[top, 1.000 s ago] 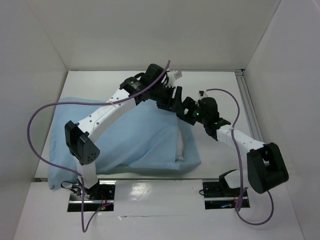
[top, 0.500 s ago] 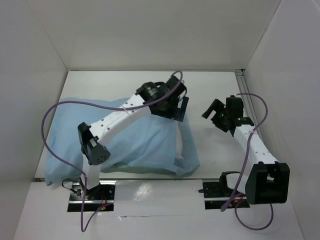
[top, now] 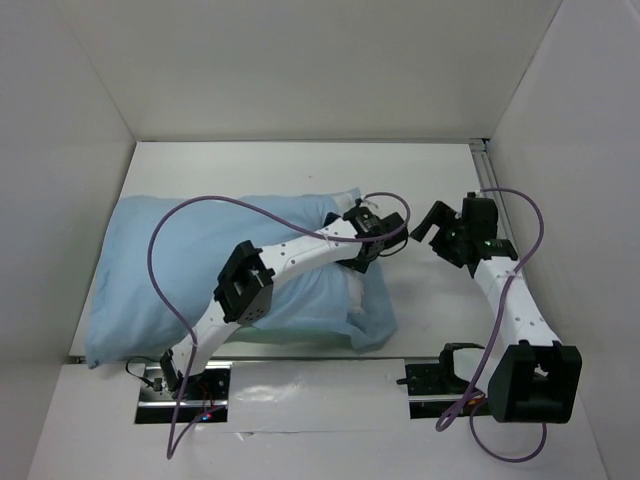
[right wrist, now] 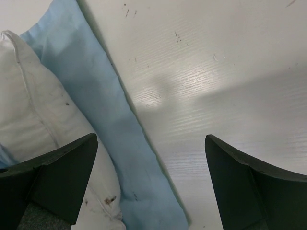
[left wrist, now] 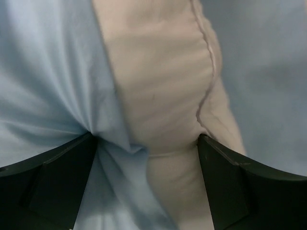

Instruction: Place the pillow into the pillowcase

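Observation:
The light blue pillowcase (top: 200, 260) lies left of centre with the white pillow (top: 355, 300) inside it; only the pillow's right end shows at the mouth. My left gripper (top: 372, 243) is open and presses down on that end. In the left wrist view its jaws stand wide apart (left wrist: 146, 140), with the pillow (left wrist: 163, 86) and a fold of the pillowcase (left wrist: 48, 72) bulging between them. My right gripper (top: 436, 222) is open and empty, over bare table to the right of the pillow. The right wrist view (right wrist: 151, 139) shows the pillowcase edge (right wrist: 96, 91) and the pillow (right wrist: 29, 96) on its left.
The white table (right wrist: 216, 72) is walled on the left, back and right. A metal rail (top: 492, 190) runs along the right edge. The left arm's purple cable (top: 215, 200) loops over the pillow.
My left gripper has moved nearer and down onto the pillow's open end. My right gripper has drawn back to the right.

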Action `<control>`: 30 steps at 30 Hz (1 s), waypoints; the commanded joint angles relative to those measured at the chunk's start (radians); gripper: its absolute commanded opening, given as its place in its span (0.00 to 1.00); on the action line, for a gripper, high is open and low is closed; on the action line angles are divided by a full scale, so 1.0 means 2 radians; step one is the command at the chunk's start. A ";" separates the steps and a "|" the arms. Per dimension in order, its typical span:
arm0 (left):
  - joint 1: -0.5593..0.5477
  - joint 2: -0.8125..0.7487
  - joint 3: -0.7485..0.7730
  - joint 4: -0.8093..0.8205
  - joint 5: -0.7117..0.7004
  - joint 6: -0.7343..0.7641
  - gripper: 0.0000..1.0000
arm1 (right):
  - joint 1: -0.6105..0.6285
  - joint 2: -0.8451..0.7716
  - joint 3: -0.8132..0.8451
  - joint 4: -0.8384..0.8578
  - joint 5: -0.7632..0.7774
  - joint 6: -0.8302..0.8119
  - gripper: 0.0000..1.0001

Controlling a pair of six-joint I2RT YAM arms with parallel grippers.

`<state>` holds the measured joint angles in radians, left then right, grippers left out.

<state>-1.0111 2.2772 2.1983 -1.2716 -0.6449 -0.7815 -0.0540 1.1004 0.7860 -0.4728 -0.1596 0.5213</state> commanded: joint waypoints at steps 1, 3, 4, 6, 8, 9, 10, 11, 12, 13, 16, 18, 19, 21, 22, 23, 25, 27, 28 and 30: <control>0.004 0.040 -0.052 -0.045 -0.043 -0.038 0.99 | -0.005 -0.017 0.006 -0.017 -0.008 -0.011 1.00; 0.004 0.023 -0.070 0.003 -0.022 0.001 0.72 | -0.010 -0.017 0.006 -0.017 -0.008 -0.011 1.00; 0.004 0.013 -0.086 0.019 -0.014 0.011 0.51 | -0.010 -0.022 0.006 -0.022 -0.008 -0.011 1.00; 0.009 -0.003 -0.086 0.036 0.002 0.028 0.00 | -0.014 -0.022 0.006 -0.022 -0.008 -0.011 1.00; 0.021 -0.020 -0.061 0.036 0.032 0.060 0.00 | -0.014 -0.022 0.006 -0.017 -0.018 -0.016 1.00; 0.021 -0.028 -0.048 0.036 0.038 0.097 0.00 | -0.014 -0.022 0.006 -0.017 -0.033 -0.021 1.00; 0.021 -0.047 -0.008 0.014 0.051 0.107 0.00 | -0.014 -0.022 0.010 -0.013 -0.043 -0.021 1.00; 0.021 -0.063 0.007 0.014 0.065 0.119 0.00 | -0.014 -0.018 0.016 -0.013 -0.050 -0.028 1.00; 0.021 -0.083 0.018 0.014 0.083 0.154 0.00 | -0.014 -0.018 0.016 -0.013 -0.056 -0.034 1.00; 0.028 -0.104 0.026 0.021 0.099 0.166 0.00 | -0.014 -0.012 0.023 -0.013 -0.070 -0.034 1.00; 0.057 -0.197 0.021 0.046 0.218 0.210 0.00 | -0.014 -0.005 0.047 -0.008 -0.097 -0.040 0.98; 0.071 -0.285 -0.064 0.096 0.288 0.210 0.00 | -0.008 0.001 0.082 -0.013 -0.119 -0.044 0.93; 0.076 -0.312 -0.089 0.111 0.295 0.203 0.00 | -0.003 0.001 0.089 -0.007 -0.139 -0.039 0.90; 0.081 -0.360 -0.165 0.149 0.309 0.195 0.00 | 0.018 0.001 0.100 0.025 -0.153 -0.026 0.87; 0.081 -0.400 -0.185 0.184 0.315 0.180 0.00 | 0.045 0.001 0.100 0.039 -0.160 -0.006 0.84; 0.085 -0.415 -0.205 0.201 0.321 0.173 0.00 | 0.063 0.007 0.100 0.056 -0.171 0.003 0.82; 0.091 -0.441 -0.250 0.226 0.338 0.159 0.00 | 0.126 0.017 0.100 0.086 -0.161 0.024 0.80; 0.095 -0.467 -0.283 0.254 0.352 0.146 0.00 | 0.172 0.033 0.100 0.095 -0.130 0.024 0.79; 0.095 -0.473 -0.292 0.260 0.359 0.136 0.00 | 0.217 0.039 0.100 0.095 -0.120 0.024 0.77; 0.095 -0.484 -0.310 0.271 0.359 0.132 0.00 | 0.255 0.050 0.096 0.107 -0.097 0.029 0.67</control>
<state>-0.8249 1.3090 1.6230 -0.9264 -0.0296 -0.4618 0.3649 1.1770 0.9596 -0.3264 -0.4004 0.5465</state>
